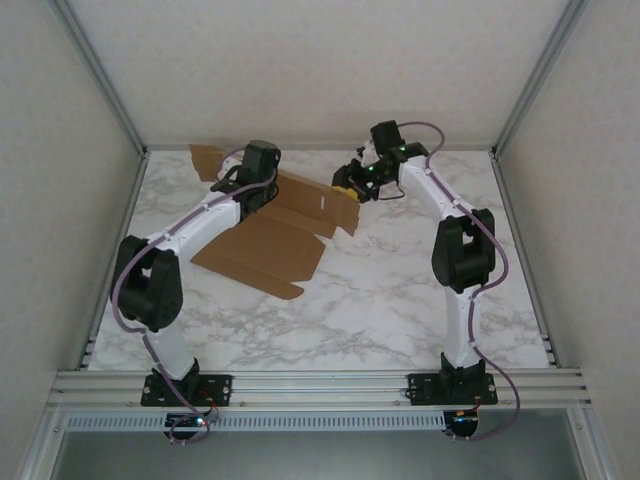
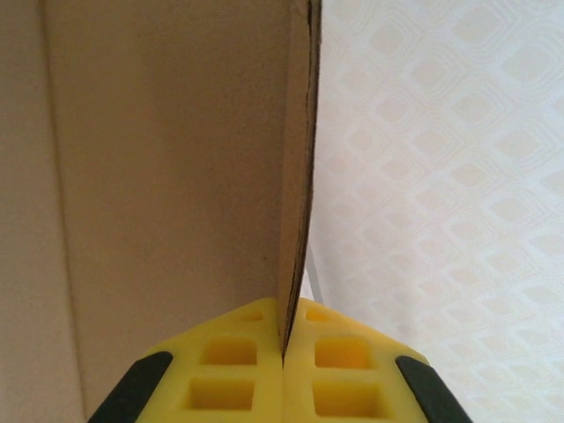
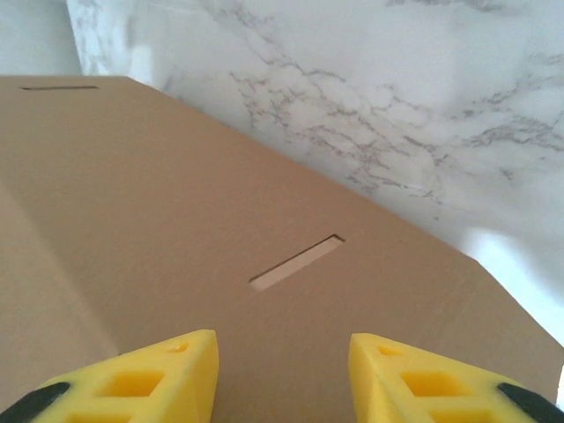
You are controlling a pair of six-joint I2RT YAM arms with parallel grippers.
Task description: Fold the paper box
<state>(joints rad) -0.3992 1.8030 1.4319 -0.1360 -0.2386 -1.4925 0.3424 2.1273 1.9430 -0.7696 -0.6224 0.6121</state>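
**A:** Two arms reach over the marble table [image 1: 400, 300]. What is the left gripper [image 2: 284, 354] doing?
**B:** Its yellow pads [image 2: 229, 379] are pressed together on a thin edge of the paper box [image 2: 176, 176], pinching the cardboard between them.
**A:** And where does the box lie?
**B:** It lies as a brown, mostly flat sheet on the far left-centre of the table, stretching from under the left arm across to the right gripper [image 3: 282, 354].
**A:** How does that one stand?
**B:** Spread apart over a cardboard panel, close to a narrow slit [image 3: 297, 262], with nothing between its fingers
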